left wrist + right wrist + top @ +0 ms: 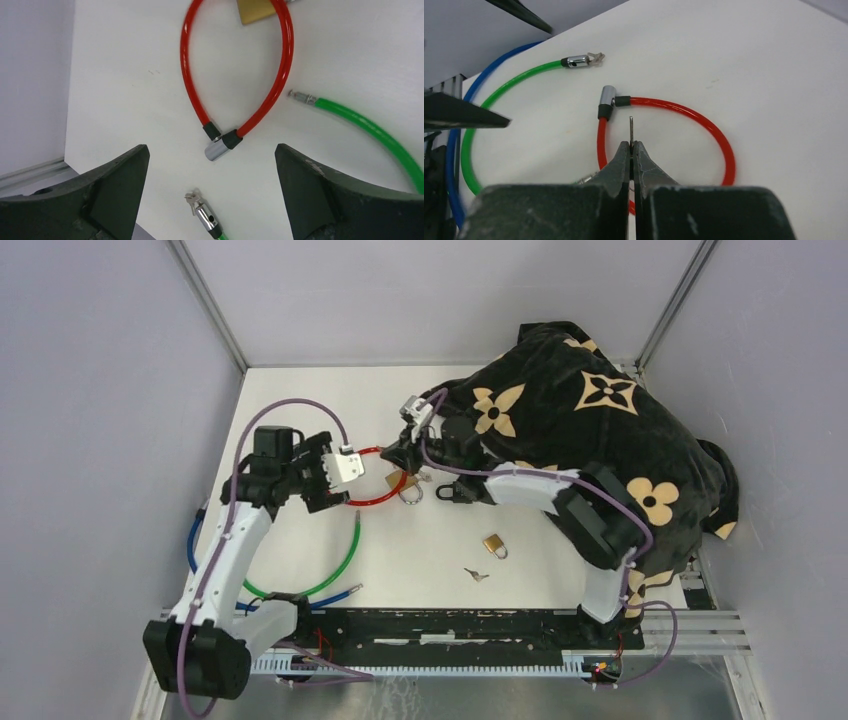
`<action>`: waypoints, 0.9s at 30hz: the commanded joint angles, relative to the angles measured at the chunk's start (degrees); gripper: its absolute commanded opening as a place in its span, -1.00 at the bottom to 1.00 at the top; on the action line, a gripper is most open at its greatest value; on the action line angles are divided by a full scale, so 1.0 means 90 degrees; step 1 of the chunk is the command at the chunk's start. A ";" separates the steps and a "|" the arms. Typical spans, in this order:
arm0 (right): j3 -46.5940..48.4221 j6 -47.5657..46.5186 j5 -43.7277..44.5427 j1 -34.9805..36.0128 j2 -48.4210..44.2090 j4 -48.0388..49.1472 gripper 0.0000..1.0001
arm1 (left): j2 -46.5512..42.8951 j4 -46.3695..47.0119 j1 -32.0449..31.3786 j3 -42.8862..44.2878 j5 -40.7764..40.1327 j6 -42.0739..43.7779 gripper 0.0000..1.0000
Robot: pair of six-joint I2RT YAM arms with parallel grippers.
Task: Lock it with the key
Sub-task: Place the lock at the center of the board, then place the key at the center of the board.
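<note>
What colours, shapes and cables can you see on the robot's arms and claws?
The left arm and right arm are white shells with black joints, each trailing a purple cable. The left claw and right claw have dark, scuffed wedge fingers.

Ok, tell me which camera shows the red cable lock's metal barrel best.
Left wrist: the metal barrel lies sharp and unobstructed between the fingers of the open left gripper. The right wrist view shows it smaller, beyond the key pinched in the right gripper. In the top view the left gripper hides it.
</note>
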 commanded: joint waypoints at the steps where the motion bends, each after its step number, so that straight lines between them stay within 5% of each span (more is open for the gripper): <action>1: 0.1386 0.1186 0.0045 0.0255 0.1601 0.0582 -1.00 | -0.0562 -0.1460 -0.0003 0.0869 0.0650 -0.2124 0.99; 5: 0.2541 0.1236 0.0239 0.0345 0.2768 0.0113 -0.97 | -0.0315 -0.1992 -0.0005 0.1514 -0.0287 -0.3486 0.99; 9: 0.3487 0.1029 0.0252 0.0380 0.3510 -0.0757 -0.58 | 0.0442 -0.3222 -0.0006 0.2004 -0.1207 -0.3958 0.99; 14: 0.3169 0.0582 0.0471 0.0405 0.3144 -0.1007 -0.18 | 0.1296 -0.3264 0.0294 0.1765 -0.3267 -0.4775 0.99; 27: 0.1507 -0.1587 0.1265 0.0751 0.0316 -0.2650 0.28 | 0.2922 -0.2037 0.4687 0.1304 -0.3071 -0.4495 0.99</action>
